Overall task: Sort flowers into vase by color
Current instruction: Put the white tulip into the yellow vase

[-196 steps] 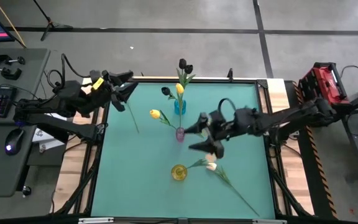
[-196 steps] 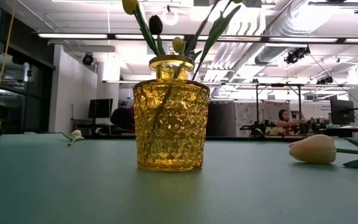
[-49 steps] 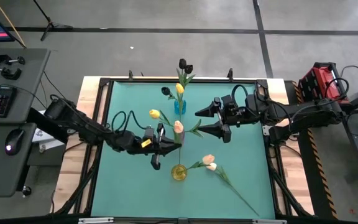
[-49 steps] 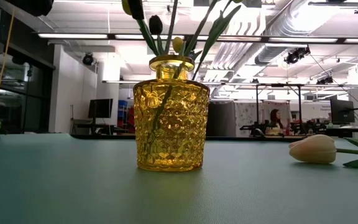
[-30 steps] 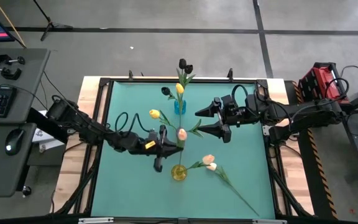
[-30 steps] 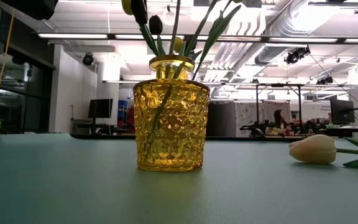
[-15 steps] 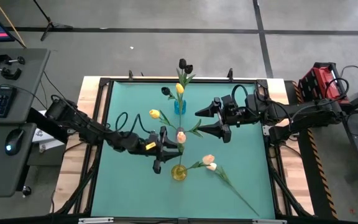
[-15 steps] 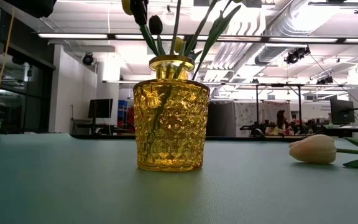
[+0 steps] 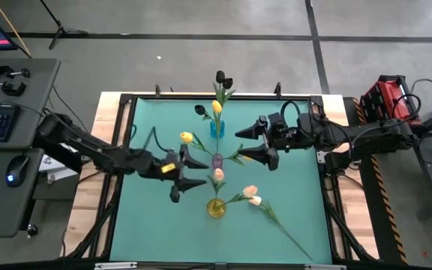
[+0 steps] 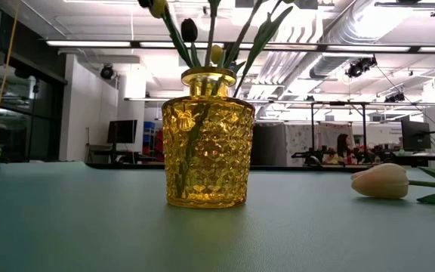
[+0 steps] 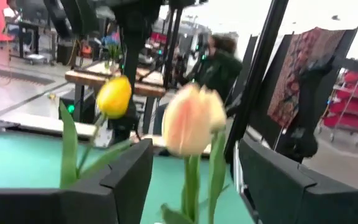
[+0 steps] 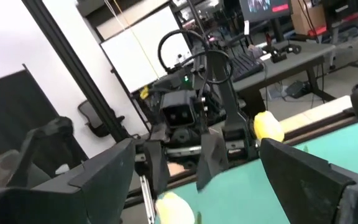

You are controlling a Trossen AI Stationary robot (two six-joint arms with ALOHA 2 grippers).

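Your left gripper (image 9: 189, 171) gapes empty just beside the upright peach tulip (image 9: 218, 175), right gripper (image 9: 255, 147) wide

Item count on the green bench (image 9: 156, 217):

- Vases: three. One yellow textured glass vase (image 9: 215, 208), one small purple glass vase (image 9: 217, 160), one blue glass vase (image 9: 217, 129).
- Yellow tulips: three (image 9: 187, 137).
- Near-black tulips: three visible (image 9: 220, 77).
- Pale peach-white tulips: three, two in the yellow vase, one lying flat (image 9: 252, 196).
- Robot arms: two.
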